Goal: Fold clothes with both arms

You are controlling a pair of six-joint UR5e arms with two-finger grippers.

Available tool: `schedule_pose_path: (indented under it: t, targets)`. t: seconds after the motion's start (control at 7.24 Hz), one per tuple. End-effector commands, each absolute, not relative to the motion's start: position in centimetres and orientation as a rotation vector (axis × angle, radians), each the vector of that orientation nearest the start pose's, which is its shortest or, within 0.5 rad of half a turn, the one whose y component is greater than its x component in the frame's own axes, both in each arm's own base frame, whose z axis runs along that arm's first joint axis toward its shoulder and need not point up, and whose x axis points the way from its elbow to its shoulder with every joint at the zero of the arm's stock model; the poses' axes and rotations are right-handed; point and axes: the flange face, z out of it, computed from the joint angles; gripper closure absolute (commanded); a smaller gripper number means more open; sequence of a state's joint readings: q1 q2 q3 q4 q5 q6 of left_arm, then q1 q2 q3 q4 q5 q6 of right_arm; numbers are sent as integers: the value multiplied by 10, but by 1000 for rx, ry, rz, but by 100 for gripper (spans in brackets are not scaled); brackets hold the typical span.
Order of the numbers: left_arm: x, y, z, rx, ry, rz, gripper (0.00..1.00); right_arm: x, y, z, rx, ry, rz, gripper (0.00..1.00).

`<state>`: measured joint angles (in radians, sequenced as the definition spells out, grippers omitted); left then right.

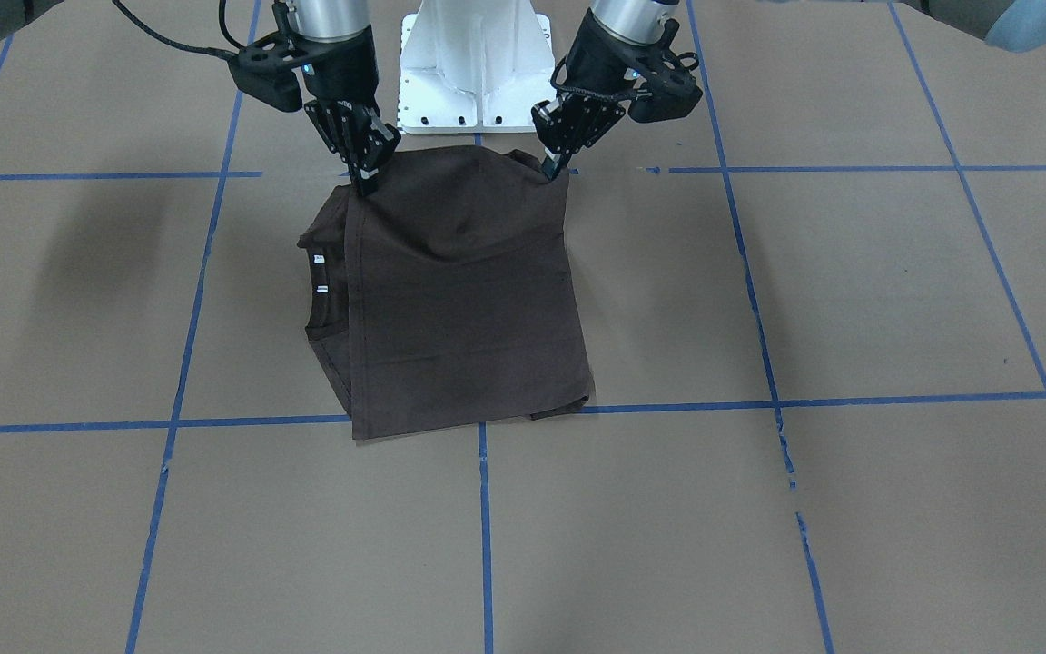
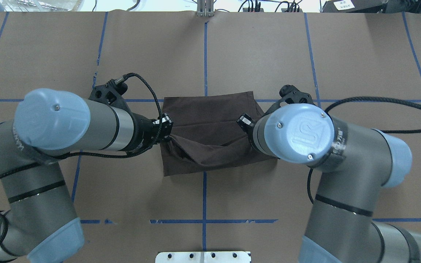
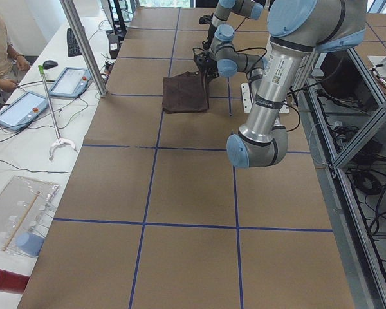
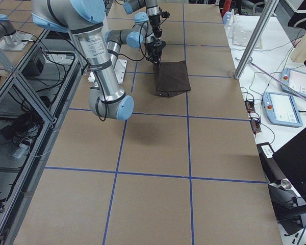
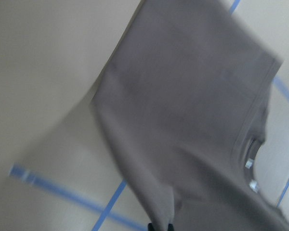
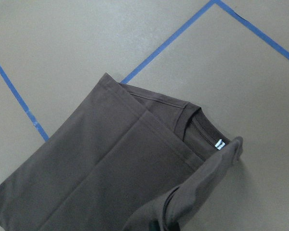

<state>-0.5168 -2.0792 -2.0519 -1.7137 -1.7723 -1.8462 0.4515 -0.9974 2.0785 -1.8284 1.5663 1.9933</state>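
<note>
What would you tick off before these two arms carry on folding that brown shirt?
1. Left end effector pinching a corner of the dark brown short-sleeved T-shirt: ok.
2. Right end effector pinching the other corner: ok.
3. Lifted edge taut between them: not ok, it sags in folds.
4. Shirt edge farthest from the robot flat on the brown paper-covered table: ok.
5. White neck tags covered by the top layer: not ok, they show on the robot's right side.
6. Both corners at equal height: cannot tell.
</note>
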Motion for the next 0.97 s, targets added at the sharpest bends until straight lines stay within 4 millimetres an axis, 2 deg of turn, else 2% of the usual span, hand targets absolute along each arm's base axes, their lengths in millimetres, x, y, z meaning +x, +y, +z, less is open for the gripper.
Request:
schedule_pose_path:
  t: [0.0, 0.28, 0.41, 0.55, 0.69, 0.83]
  targets:
    - [444, -432, 185, 26, 1145, -599, 100, -473, -434, 192, 7, -865, 849, 100]
    - [473, -484, 208, 79, 1114, -591, 100, -512, -471, 209, -3, -864, 850, 100]
    - [480, -506, 227, 100, 1116, -600, 100, -528, -491, 214, -3, -857, 848, 100]
    - [490, -537, 258, 166, 1093, -590, 100, -534, -527, 225, -2, -861, 799, 47]
    - [493, -579, 299, 282, 1055, -557, 33, -534, -580, 242, 60, -879, 754, 0]
    - [469, -606, 310, 341, 1053, -546, 0, -492, -633, 232, 62, -919, 721, 0]
